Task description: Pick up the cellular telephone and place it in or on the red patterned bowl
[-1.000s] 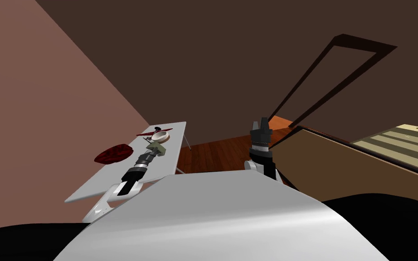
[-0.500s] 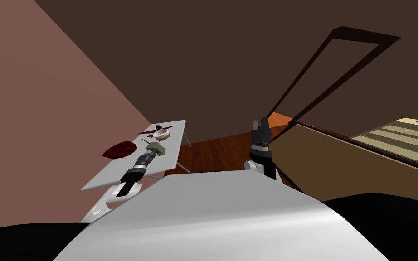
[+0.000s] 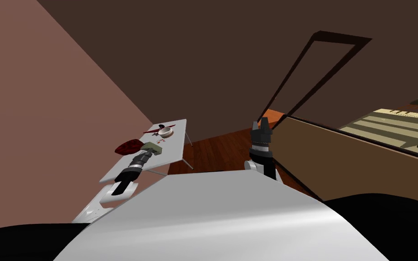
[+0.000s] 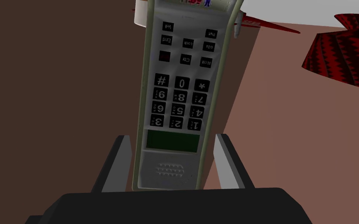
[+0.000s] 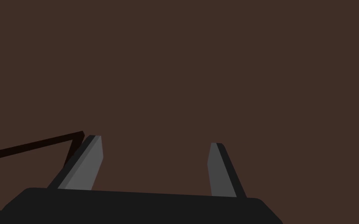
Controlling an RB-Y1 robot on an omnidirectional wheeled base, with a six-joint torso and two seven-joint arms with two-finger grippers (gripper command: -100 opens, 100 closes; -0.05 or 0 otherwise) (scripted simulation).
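A grey-green cellular telephone (image 4: 178,97) with black keys stands between the fingers of my left gripper (image 4: 173,136), which is shut on its lower end. In the head view the phone (image 3: 153,148) is held over the white table (image 3: 131,170). The red patterned bowl (image 3: 128,147) lies on that table just left of the phone, by the pink wall. In the left wrist view the bowl (image 4: 346,58) is off to one side, beyond the phone. My right gripper (image 3: 261,121) is raised at the right, open and holding nothing (image 5: 155,140).
A small white bowl (image 3: 166,132) and a thin dark red object (image 3: 158,129) sit at the table's far end. A pink wall (image 3: 45,113) runs along the left. A low brown partition (image 3: 362,154) and a dark door frame (image 3: 321,68) stand to the right, with wooden floor (image 3: 217,149) between.
My whole view has shifted: the table and the red bowl have slid right in the picture, nearer the held phone. My right arm keeps its pose, my left has shifted slightly left, and the phone stays gripped.
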